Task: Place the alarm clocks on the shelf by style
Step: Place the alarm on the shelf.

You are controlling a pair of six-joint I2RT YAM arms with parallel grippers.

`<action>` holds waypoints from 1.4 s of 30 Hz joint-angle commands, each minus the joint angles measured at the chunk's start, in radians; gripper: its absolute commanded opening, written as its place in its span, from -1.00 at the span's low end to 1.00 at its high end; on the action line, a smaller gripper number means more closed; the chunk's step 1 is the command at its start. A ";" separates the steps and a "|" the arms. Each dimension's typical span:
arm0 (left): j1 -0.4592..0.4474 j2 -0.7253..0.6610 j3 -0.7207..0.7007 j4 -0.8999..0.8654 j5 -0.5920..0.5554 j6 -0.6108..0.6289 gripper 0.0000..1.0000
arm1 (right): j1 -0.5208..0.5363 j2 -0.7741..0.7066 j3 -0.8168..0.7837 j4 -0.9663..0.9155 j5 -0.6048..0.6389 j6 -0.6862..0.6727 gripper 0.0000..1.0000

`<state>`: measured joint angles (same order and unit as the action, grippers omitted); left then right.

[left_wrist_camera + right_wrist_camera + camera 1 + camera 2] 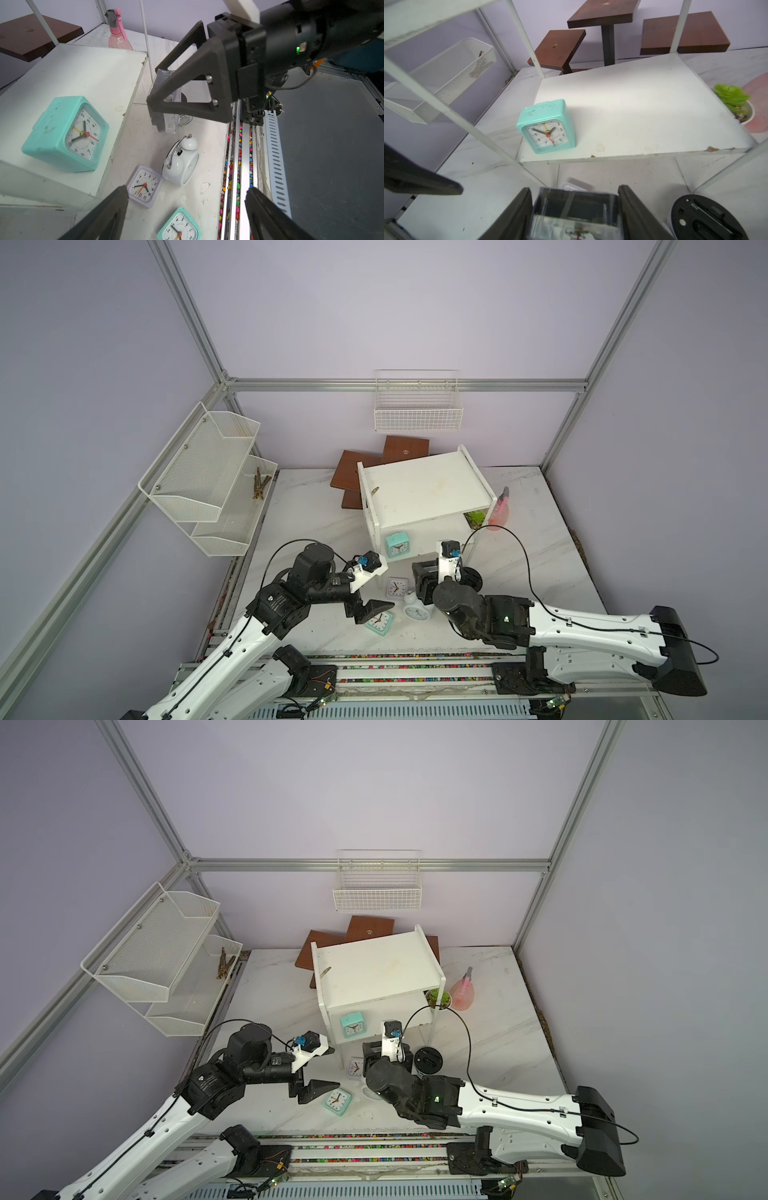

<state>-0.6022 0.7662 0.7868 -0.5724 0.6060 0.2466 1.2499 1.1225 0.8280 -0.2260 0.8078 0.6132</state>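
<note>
White two-level board shelf (424, 485) is standing upright. Mint-green square alarm clock (397, 544) is sitting upright on its lower board, dial facing out front. Left gripper (187, 195) is gaping, empty. Right gripper (574, 189) is clamping a whitish-grey square clock (575, 209) before the shelf, dial mostly hidden.

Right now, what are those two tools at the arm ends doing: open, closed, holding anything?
Left tool: open, holding nothing.
Right tool: closed on a small clear-cased square clock.
</note>
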 commanded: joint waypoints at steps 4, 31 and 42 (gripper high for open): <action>0.003 0.011 -0.026 0.008 -0.038 0.056 0.83 | -0.083 0.001 -0.006 0.142 -0.073 -0.163 -0.08; 0.003 0.012 -0.057 0.020 -0.037 0.077 0.90 | -0.227 0.168 0.068 0.317 -0.102 -0.267 -0.08; 0.003 -0.002 -0.069 0.018 -0.037 0.085 0.91 | -0.253 0.213 0.076 0.335 -0.105 -0.255 -0.07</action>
<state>-0.6022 0.7765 0.7216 -0.5732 0.5671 0.3107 1.0149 1.3090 0.8856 0.1055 0.7128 0.3550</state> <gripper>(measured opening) 0.956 0.646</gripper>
